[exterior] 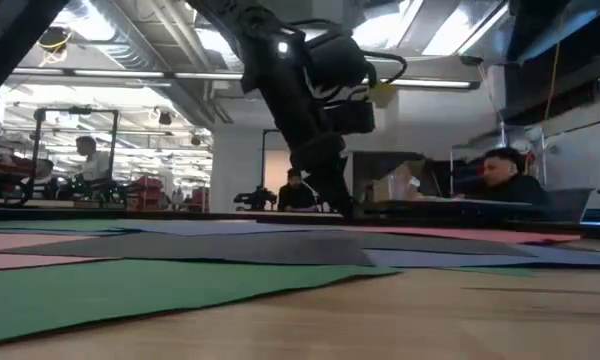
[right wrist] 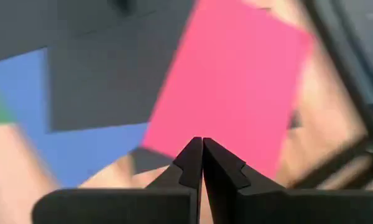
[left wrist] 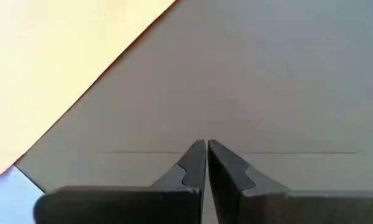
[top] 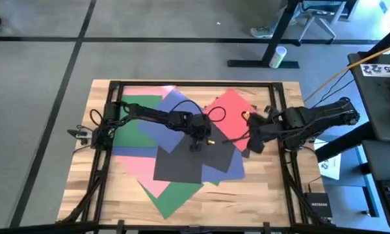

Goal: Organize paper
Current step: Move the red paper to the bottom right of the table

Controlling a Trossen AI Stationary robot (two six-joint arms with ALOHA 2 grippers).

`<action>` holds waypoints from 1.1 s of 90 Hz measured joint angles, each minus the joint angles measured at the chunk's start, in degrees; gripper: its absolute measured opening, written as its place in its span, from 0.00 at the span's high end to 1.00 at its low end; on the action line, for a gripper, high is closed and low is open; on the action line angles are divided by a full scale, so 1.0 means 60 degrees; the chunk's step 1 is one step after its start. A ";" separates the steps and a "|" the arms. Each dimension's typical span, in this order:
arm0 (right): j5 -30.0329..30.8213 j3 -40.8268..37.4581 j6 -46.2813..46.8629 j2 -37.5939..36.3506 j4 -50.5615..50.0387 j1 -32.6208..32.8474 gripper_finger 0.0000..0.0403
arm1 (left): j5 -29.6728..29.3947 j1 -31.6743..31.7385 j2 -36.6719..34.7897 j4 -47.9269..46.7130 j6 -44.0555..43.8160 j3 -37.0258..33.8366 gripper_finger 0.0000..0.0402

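Several paper sheets lie flat and overlapping on the wooden table: a black sheet (top: 179,162) on top at the middle, a red sheet (top: 231,117) to the far right, blue (top: 166,120), pink (top: 143,172) and green (top: 172,198) ones around them. My left gripper (top: 196,147) is shut and stands tips-down on the black sheet (left wrist: 267,81). My right gripper (top: 249,148) is shut and hovers over the red sheet's (right wrist: 236,93) near corner, touching nothing that shows. My left gripper presses its shut fingertips (left wrist: 199,155) down on the black sheet near its far right corner (top: 199,151). The fingers come from above, slanting in from the table's left. The sheet lies flat on the other sheets.
A black metal frame (top: 279,130) runs around the table's edges. A small white printed sheet (top: 331,166) lies off the right edge. Bare wood (top: 260,195) shows at the near right. People (exterior: 505,175) sit in the room beyond the table.
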 joint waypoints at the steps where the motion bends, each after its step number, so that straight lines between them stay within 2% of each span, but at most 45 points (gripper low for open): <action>1: 0.0012 -0.0036 -0.0007 0.0022 0.0007 -0.0002 0.99 | 0.0001 0.0000 0.0000 0.0024 0.0023 0.0000 1.00; 11: 0.0069 -0.0997 -0.0513 0.0190 0.0346 -0.0036 0.95 | 0.0007 -0.0001 -0.0004 0.0077 0.0069 0.0015 1.00; 21: 0.0041 -0.2428 -0.1331 0.0471 0.1472 -0.0021 0.85 | 0.0023 -0.0006 -0.0004 0.0123 0.0079 0.0015 1.00; 36: -0.0207 -0.4316 -0.2049 0.0802 0.4366 -0.0025 0.71 | 0.0023 0.0000 -0.0016 0.0163 0.0064 0.0015 1.00; 48: -0.0650 -0.5343 -0.2468 0.0831 0.6234 -0.0014 0.64 | 0.0025 0.0000 -0.0018 0.0379 0.0060 0.0015 1.00; 77: -0.0656 -0.5730 -0.2783 0.0827 0.6340 -0.0017 0.63 | 0.0058 -0.0007 -0.0022 0.1464 -0.0253 0.0018 1.00; 99: -0.0905 -0.5730 -0.2992 0.0824 0.6314 0.0048 0.63 | 0.0944 -0.0056 -0.0025 0.3529 -0.1249 0.0018 1.00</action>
